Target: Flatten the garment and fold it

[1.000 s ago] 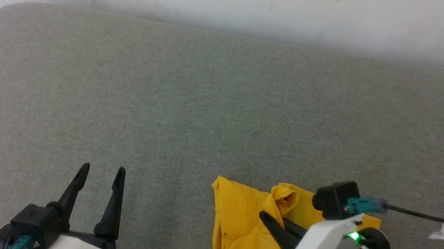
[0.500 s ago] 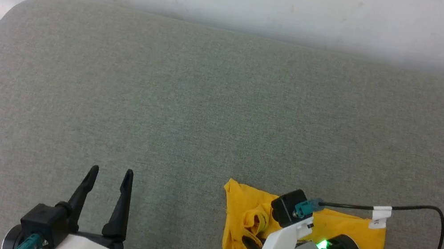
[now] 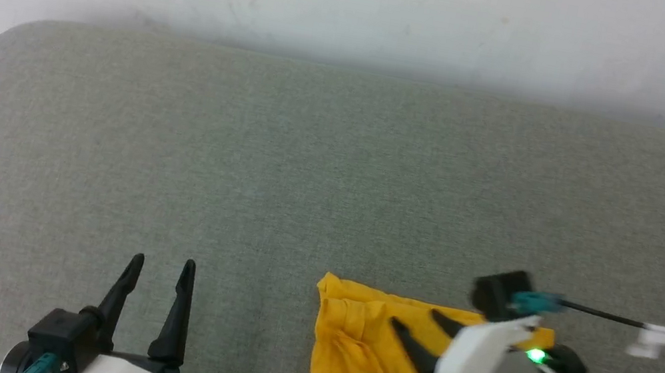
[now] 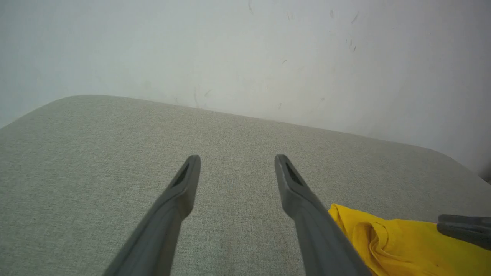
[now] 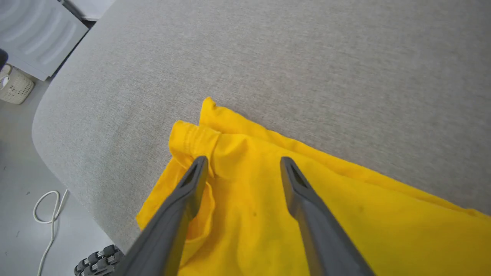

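- The garment (image 3: 357, 359), a bright yellow cotton piece, lay in a rough, rumpled rectangle at the near right of the grey fabric-covered worktop (image 3: 307, 175), partly under my right arm.
- Its far edge ran fairly straight; its left side bunched into soft folds and creases.
- In the right wrist view, a stitched hem (image 5: 191, 140) curled over at the cloth's corner, with a thinner layer peeking out beyond it toward the open worktop.
- A few small dark specks dotted the plain yellow surface.
- My right fingers (image 5: 297, 191) stood spread wide above the garment, one over the hemmed corner, the other over flatter cloth, nothing pinched between them. Whether the tips touched the fabric, I could not tell.
- My left fingers (image 3: 178, 302) stood parted and empty over bare worktop, well to the left of the garment, pointing toward the pale wall (image 3: 363, 2).
- A green light (image 3: 536, 355) glowed on my right wrist.
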Controlling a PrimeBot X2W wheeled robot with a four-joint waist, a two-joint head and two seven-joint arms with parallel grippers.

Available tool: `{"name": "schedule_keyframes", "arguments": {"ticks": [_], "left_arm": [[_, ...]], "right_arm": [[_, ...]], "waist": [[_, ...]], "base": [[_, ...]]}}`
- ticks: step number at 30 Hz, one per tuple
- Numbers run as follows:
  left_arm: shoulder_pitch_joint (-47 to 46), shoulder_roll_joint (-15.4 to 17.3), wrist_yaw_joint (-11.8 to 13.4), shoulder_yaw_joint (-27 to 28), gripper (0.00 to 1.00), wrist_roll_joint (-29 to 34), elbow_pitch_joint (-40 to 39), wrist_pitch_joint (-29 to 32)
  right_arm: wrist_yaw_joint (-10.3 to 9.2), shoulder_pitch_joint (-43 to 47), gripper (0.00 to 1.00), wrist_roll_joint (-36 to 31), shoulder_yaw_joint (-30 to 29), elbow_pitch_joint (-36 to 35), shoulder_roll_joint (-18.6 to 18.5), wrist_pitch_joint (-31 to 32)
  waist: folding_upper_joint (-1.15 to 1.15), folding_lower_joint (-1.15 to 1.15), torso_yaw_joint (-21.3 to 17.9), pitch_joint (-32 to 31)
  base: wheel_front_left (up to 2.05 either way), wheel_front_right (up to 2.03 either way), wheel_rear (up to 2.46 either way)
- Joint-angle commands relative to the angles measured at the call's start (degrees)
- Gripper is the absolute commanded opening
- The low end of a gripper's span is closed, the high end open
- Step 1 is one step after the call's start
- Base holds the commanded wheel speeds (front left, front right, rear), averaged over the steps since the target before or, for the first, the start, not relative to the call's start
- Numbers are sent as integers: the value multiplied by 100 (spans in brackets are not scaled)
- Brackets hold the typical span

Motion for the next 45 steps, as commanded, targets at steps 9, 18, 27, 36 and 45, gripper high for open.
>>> {"name": "schedule_keyframes", "arguments": {"ticks": [9,18,27,36,45], "left_arm": [[160,111,49,13,100,20,-142,-7],[75,190,110,6,100,89,-306,39],[40,271,139,-16,100,103,-429,160],[25,286,183,-26,100,90,-469,189],[-131,304,178,-72,100,123,-545,199]], "right_arm": [[-5,1310,100,-486,-2136,-1454,-112,-31],[-5,1346,100,-389,-2444,-951,-22,-378],[-5,1028,100,-7,-2193,197,-8,-452],[-5,669,0,37,-2031,709,-7,-677],[-5,-274,0,-288,-2006,668,-39,-675]], "waist": [[0,0,-234,34],[0,0,-193,135],[0,0,57,143],[0,0,50,93],[0,0,-349,321]], "base": [[0,0,0],[0,0,0],[0,0,0],[0,0,0],[0,0,0]]}}
